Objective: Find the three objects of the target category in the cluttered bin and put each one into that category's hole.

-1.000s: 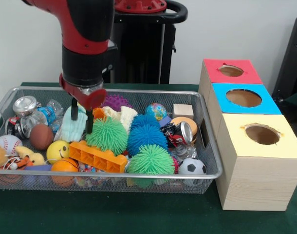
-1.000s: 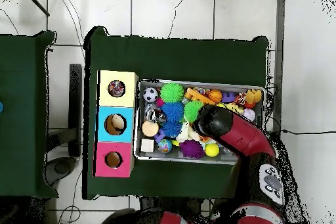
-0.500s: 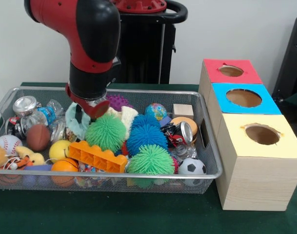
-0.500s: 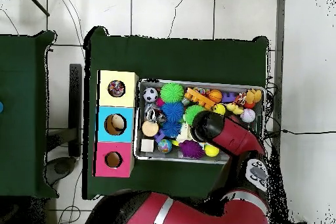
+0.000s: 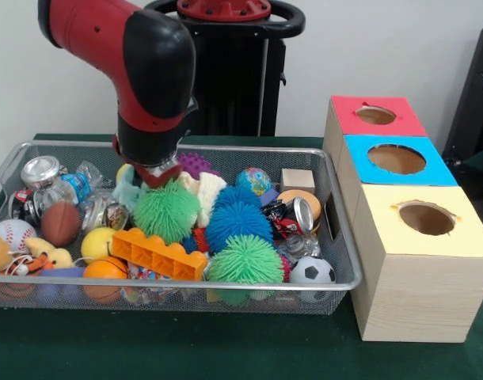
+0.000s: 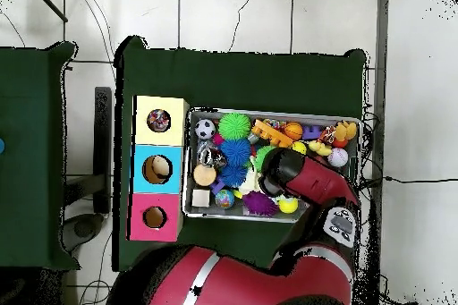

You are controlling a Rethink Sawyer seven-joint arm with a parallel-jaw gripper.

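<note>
We can't see the gripper (image 5: pixel 146 176) fingers (arm's wrist and green spiky ball (image 5: pixel 166 212) cover them), and the wire bin (image 5: pixel 226 283) hides any spotted cloths under clutter.

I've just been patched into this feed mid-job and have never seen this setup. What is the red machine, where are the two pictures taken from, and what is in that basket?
The red and black machine is a one-armed robot. The front view looks across the table at it; the overhead view looks straight down, with the robot's base at the bottom. On the green table stands a wire mesh bin full of toys: spiky rubber balls, an orange brick, a small football, crushed cans. Beside it are wooden boxes with a red, a blue and a yellow-surrounded hole. The arm's end is down among the clutter, so the gripper is hidden; I cannot tell whether it holds anything.
</note>
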